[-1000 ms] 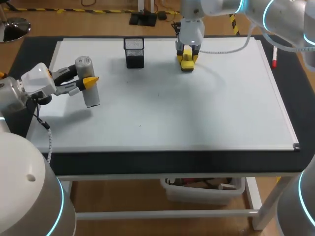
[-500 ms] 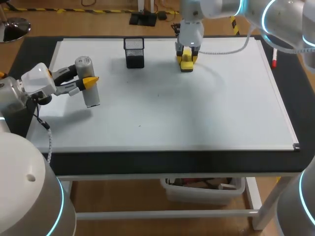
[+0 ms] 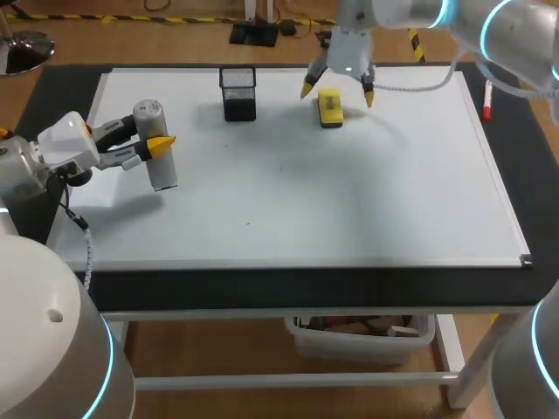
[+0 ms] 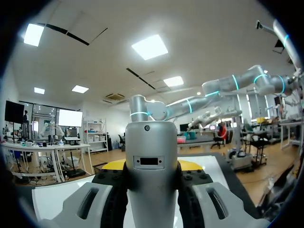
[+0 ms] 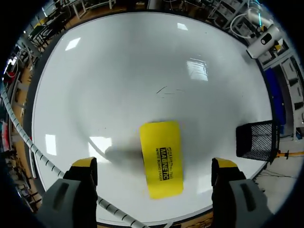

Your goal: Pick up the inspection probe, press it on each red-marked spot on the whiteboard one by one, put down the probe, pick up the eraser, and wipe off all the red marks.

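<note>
The whiteboard (image 3: 349,201) covers most of the table, and no red marks show on it in the head view. The right wrist view shows only a few faint thin strokes near the middle. Judged from that, the pressing and the wiping look finished, or very nearly.

One step is still open. The left gripper (image 3: 150,144), at the near-left of the board, is clamped on the silver inspection probe (image 3: 162,175), which stands about upright in its fingers. The probe has therefore not been put down as the task asks.

At the far side the right gripper (image 3: 337,92) hangs just above the yellow eraser (image 3: 330,109), its fingers spread wide to either side and touching nothing. The eraser lies flat on the board, close to the black mesh pen holder (image 3: 238,92). A marker pen (image 3: 486,103) lies along the board's right frame.

A second ago the right gripper's fingers were closed and set on the eraser. They have since opened and lifted off, leaving the eraser where it was. The left arm and the probe have not shifted.
</note>
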Controlling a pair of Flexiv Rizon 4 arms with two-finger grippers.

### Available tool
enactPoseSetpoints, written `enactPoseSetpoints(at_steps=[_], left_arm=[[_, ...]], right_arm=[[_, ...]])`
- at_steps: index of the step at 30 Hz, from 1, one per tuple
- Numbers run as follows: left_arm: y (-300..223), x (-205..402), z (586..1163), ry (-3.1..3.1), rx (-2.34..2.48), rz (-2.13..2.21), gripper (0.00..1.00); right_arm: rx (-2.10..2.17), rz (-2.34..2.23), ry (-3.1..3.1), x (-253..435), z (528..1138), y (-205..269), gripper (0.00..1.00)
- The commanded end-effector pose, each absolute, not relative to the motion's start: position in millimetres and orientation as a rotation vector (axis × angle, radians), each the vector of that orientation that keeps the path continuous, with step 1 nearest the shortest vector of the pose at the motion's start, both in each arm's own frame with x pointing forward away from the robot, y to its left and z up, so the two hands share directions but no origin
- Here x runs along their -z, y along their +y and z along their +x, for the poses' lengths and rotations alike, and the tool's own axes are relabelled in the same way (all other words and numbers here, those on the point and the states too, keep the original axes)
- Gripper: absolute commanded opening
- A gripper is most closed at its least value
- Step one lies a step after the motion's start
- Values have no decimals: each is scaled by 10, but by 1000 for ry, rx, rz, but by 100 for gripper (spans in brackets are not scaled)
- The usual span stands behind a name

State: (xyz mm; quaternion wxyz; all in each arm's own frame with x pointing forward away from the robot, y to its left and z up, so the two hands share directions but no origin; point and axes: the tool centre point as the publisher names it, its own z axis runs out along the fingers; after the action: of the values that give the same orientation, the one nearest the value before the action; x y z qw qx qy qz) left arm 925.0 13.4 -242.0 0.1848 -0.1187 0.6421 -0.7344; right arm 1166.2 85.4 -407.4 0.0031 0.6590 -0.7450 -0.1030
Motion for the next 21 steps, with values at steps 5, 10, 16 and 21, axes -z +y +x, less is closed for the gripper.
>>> enactPoseSetpoints(at_steps=[5,10,16,21], left_arm=[[125,2420,9249,1804,2069,-334,0],[125,2420,9249,1804,2069,-334,0],[125,2420,9249,1804,2069,-334,0],[125,2420,9249,1804,2069,-334,0]], right_arm=[[510,1824,-2739,3635,11507,389,100],[642,1560,-2871,3400,11559,205,100],[800,1299,-2872,3126,11635,86,100],[939,1073,-2869,2945,11675,8,100]])
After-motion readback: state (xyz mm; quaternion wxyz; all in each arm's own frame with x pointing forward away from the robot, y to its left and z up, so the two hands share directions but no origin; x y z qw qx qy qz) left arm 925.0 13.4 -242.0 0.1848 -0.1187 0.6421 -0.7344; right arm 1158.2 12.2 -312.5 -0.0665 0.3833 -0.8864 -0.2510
